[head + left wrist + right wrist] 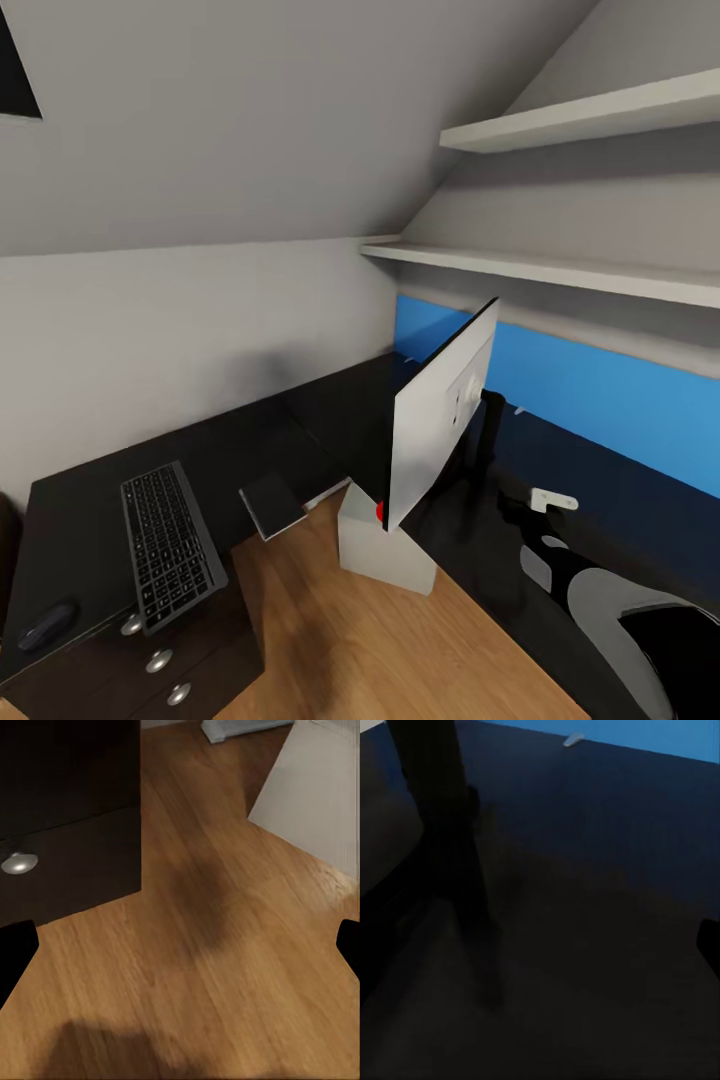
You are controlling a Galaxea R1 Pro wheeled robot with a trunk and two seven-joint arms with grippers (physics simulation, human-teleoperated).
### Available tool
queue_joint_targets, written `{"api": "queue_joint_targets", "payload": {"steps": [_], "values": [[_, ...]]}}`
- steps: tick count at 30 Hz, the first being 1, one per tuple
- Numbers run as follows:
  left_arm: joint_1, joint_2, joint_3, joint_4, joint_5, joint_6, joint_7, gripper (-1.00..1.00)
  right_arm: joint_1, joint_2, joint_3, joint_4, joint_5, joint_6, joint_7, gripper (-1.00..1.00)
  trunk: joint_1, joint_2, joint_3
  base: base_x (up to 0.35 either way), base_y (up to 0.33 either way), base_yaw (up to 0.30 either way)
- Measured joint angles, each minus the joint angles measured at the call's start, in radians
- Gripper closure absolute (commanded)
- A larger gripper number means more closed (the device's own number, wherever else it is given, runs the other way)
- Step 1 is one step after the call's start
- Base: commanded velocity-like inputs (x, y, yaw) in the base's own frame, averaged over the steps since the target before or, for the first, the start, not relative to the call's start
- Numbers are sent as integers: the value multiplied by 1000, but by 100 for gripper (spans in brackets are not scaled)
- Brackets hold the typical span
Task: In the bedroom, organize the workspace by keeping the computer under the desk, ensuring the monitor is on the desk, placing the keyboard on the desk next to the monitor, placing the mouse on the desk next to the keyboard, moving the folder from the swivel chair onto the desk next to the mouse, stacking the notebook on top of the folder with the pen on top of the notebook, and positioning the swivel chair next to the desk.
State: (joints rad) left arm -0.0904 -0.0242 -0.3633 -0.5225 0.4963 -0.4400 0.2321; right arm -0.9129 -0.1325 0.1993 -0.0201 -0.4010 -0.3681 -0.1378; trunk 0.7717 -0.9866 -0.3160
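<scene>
Lying flat on matte black desk (80, 520): ribbed keyboard (168, 545), oval mouse (45, 625); left hand (180, 945) spread, right unclear.

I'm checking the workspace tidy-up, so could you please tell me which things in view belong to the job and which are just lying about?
Belonging to the job:
- desk
- keyboard
- mouse
- monitor
- notebook

Just lying about:
- wall shelves
- small white bracket
- drawer knobs
</scene>
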Motion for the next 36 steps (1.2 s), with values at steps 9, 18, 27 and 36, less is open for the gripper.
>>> {"api": "queue_joint_targets", "payload": {"steps": [9, 18, 27, 36], "values": [[67, 37, -8, -554, 6, 672, 172, -100, 0, 2, 1, 0, -4, 2, -1, -100, 34, -63, -28, 0, 0, 0], [82, 35, -16, -483, 33, 839, 241, -100, 0, 12, 0, 10, 4, -93, 5, -100, 35, -63, -28, 0, 0, 0], [82, 35, -120, -422, 31, 801, 243, -100, 10, 40, 3, 11, 52, -104, 5, -100, 35, -63, -28, 11, 0, 0], [82, 34, -139, -372, 33, 711, 243, -100, 15, 43, 1, 11, 114, -104, 1, -100, 34, -63, -28, 188, 0, 0]]}}
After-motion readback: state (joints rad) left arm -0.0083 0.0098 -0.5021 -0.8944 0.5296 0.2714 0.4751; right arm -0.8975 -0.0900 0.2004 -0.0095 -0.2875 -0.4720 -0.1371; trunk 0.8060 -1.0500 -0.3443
